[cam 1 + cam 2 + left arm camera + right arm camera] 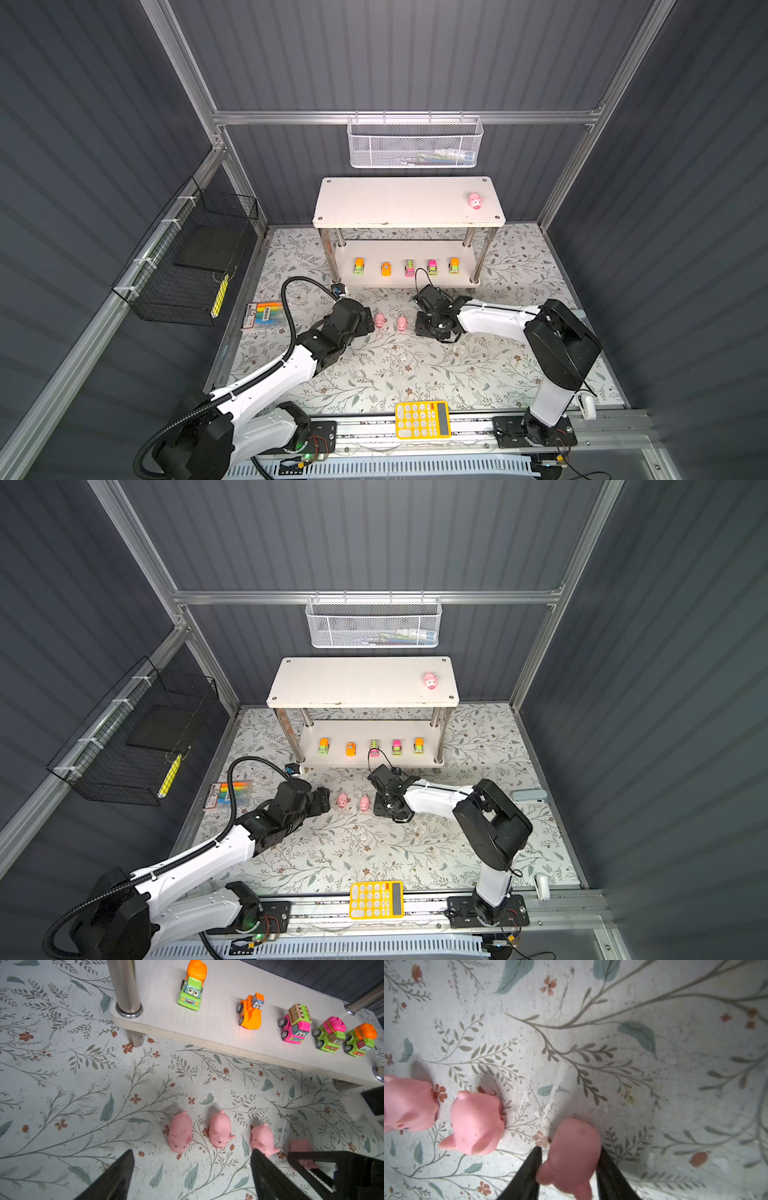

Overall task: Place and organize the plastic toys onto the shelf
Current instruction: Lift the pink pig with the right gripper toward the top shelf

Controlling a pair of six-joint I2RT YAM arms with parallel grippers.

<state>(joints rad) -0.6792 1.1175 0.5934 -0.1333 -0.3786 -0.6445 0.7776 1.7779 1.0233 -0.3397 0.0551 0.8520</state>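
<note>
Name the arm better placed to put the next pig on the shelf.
Right. The right gripper has a small pink plastic pig between its jaws; the left gripper stands open and empty, other pink pigs lying ahead of it.

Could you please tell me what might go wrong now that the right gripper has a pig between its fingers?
1. The right gripper pinches the pig only near its tips, so the rounded toy may slip out on lifting.
2. The next pig stands close beside it and could be knocked over.
3. The open left gripper hovers near these pigs too, so the two grippers might bump.
</note>
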